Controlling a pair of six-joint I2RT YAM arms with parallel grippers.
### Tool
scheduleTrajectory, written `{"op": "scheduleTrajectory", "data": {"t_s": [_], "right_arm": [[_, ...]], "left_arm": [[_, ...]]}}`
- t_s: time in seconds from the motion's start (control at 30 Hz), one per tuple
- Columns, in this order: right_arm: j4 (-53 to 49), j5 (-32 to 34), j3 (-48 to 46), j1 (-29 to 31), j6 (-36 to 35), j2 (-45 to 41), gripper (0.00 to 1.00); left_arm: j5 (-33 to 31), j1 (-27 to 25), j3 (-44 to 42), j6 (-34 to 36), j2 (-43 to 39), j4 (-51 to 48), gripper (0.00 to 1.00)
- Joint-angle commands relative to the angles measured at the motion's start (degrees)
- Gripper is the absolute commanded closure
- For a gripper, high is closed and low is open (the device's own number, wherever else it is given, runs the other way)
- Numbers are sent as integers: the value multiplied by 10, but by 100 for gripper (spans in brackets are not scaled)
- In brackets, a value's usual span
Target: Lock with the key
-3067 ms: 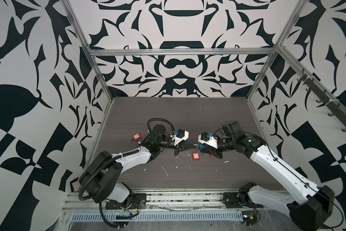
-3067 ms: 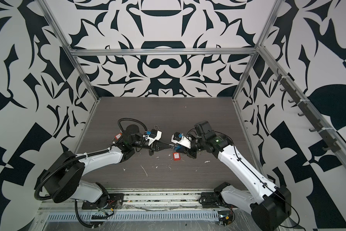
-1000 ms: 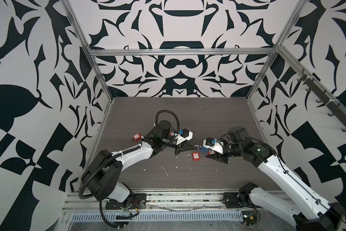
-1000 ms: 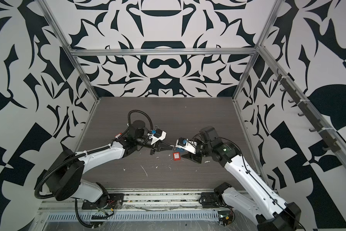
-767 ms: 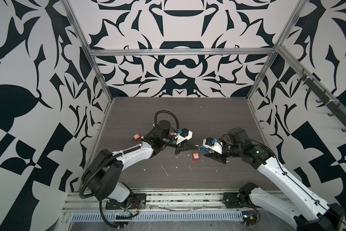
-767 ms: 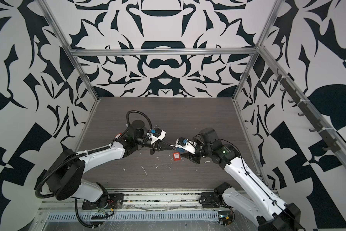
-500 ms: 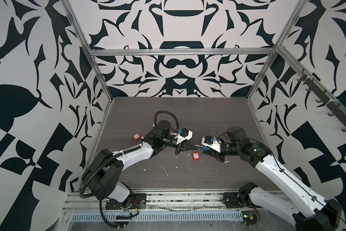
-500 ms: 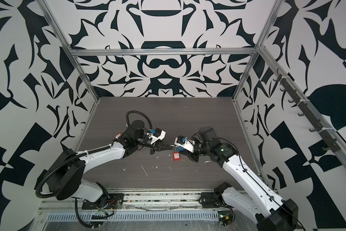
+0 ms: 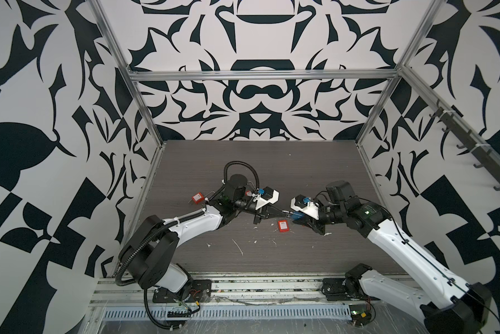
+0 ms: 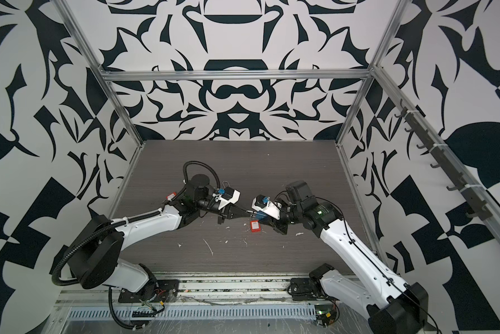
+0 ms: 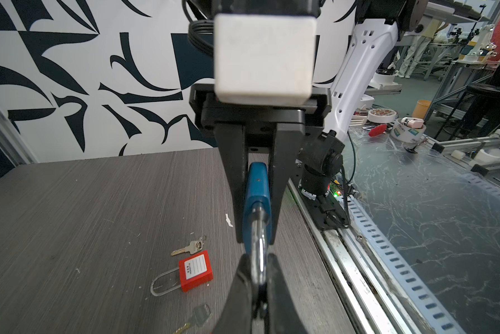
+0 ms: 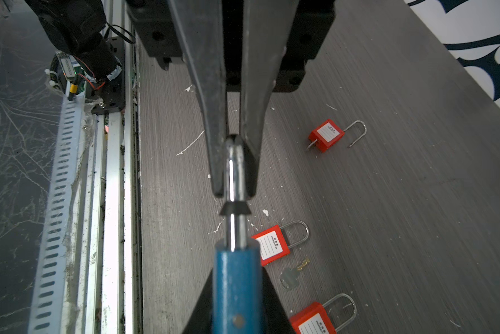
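Red padlocks (image 12: pixel 272 244) and keys (image 11: pixel 188 248) lie on the table (image 9: pixel 272 162) below, clear of both arms. The blue padlock (image 11: pixel 256 185) hangs between the grippers: the right gripper (image 12: pixel 237 271) clamps its body and the left gripper (image 11: pixel 257 260) pinches its shackle (image 12: pixel 234 173).

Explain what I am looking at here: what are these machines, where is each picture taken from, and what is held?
Two robot arms are mounted at the front edge of a grey table, each ending in a two-fingered claw. Both top views look down on the whole scene; each wrist view comes from a camera on one arm, looking along its claw. The left claw is shut on the steel shackle of a blue padlock; the right claw grips its blue body. On the table lie red padlocks and loose keys.
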Motion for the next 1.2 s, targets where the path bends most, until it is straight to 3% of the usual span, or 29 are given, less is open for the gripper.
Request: {"op": "scheduleTrajectory", "data": {"t_s": [0.0, 0.53, 0.77, 1.0, 1.17], "right_arm": [[19, -56, 39, 3, -4, 12, 100], [144, -15, 21, 3, -6, 19, 100], [176, -45, 20, 5, 13, 25, 100], [161, -104, 40, 4, 30, 32, 100], [185, -99, 37, 5, 39, 34, 100]], "left_arm": [[-15, -19, 6, 18, 10, 8, 100], [-4, -44, 13, -18, 39, 27, 100], [0, -52, 15, -52, 62, 65, 100], [-29, -73, 14, 0, 59, 49, 100], [-39, -84, 17, 21, 57, 29, 100]]}}
